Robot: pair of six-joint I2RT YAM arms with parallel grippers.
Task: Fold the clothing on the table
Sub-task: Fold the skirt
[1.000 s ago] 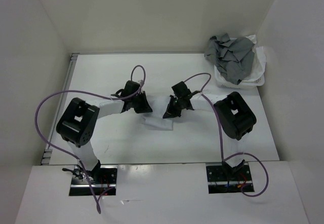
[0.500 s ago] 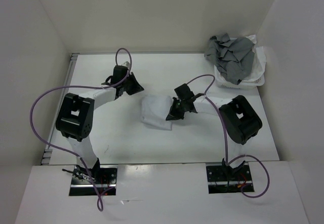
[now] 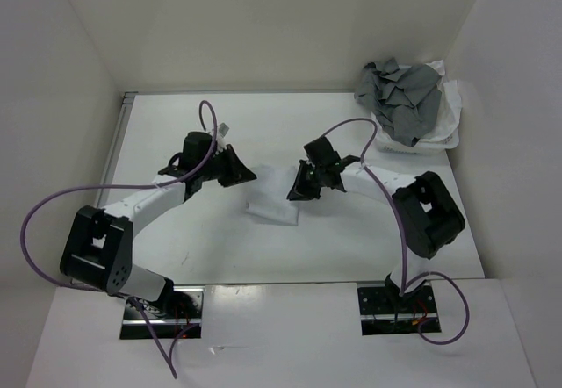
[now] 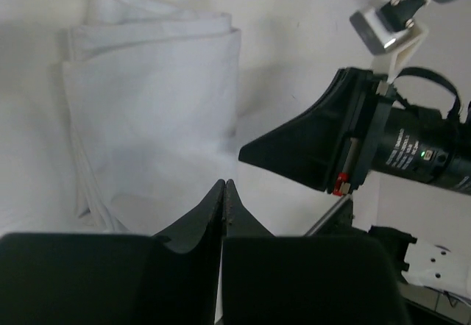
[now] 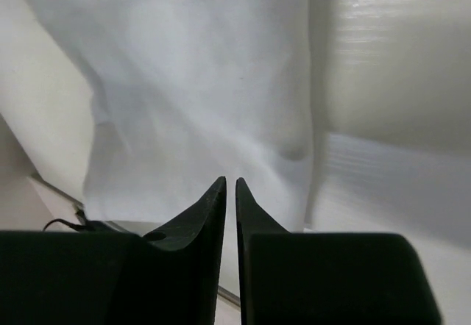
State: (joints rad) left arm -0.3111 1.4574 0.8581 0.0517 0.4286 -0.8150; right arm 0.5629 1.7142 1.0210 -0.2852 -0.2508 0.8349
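The metal rail [image 3: 120, 133] runs along the left edge of the table [image 3: 351, 239], and white walls [image 3: 263, 28] close in the left, far and right sides. The left arm reaches from its base at the near left up toward the middle of the table. The left gripper [image 3: 248, 176] points at the left side of the clothing [image 3: 273, 200]. In the left wrist view its fingers are pressed together tip to tip with nothing between them, and they hang over the cloth's near edge.

The clothing lies near the middle of the table between the two grippers, as a compact folded white rectangle. Stacked layers show along its left and top edges in the left wrist view.

The right gripper [image 3: 293, 193] sits over the right part of the cloth and covers the middle of its right edge from above. In the right wrist view its fingers stand a narrow slit apart with nothing clamped, and the white fabric fills the view below them. The two grippers face each other closely across the cloth, with the right one's black body crossing the right half of the left wrist view.

At the far right corner, well apart from the clothing, a white basket [image 3: 439, 138] holds a crumpled grey garment [image 3: 399, 94] heaped above its rim.
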